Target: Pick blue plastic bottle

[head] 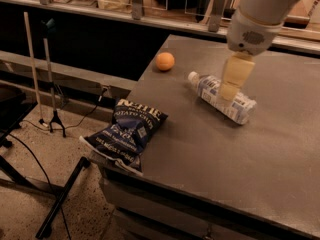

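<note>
The blue plastic bottle (239,107) lies on its side on the grey table (210,154), white cap pointing left toward the orange, white-and-blue label along its body. My gripper (231,84) hangs from the arm at the upper right and sits directly over the middle of the bottle, its pale fingers (236,74) pointing down and overlapping the bottle's body. I cannot tell whether it touches the bottle.
An orange (165,61) sits on the table left of the bottle's cap. A dark blue chip bag (126,132) lies at the table's front-left corner, overhanging the edge. A shelf rail (150,19) runs along the back. A stand (50,84) and cables are on the floor at left.
</note>
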Controlling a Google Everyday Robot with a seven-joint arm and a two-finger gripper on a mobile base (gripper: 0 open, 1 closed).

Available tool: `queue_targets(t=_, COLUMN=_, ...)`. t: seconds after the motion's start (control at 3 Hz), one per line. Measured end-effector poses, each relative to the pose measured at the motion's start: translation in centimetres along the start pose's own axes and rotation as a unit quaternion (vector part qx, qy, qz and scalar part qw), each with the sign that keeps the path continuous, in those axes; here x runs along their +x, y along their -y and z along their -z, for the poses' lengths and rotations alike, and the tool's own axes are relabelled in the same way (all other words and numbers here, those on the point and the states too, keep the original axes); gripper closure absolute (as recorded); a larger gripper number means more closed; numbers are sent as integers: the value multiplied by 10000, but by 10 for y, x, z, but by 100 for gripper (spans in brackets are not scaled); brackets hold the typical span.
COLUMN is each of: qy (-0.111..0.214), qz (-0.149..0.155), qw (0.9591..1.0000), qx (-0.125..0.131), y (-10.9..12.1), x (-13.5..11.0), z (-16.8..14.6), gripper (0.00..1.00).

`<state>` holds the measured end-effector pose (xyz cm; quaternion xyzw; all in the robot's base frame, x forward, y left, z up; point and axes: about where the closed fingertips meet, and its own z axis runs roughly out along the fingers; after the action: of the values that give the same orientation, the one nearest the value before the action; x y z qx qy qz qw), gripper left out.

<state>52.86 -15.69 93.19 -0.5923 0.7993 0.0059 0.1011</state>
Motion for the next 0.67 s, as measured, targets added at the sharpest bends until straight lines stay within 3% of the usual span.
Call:
queue_targets(t=0.33, qy=-111, qz=-325, qw=9991, qx=-253, y=24, x=-25, z=-34, gripper=0)
queue_targets(t=0.67, qy=-68, qz=-595, qw=9980, qx=-212, y=36, x=-28, z=-51, gripper=0)
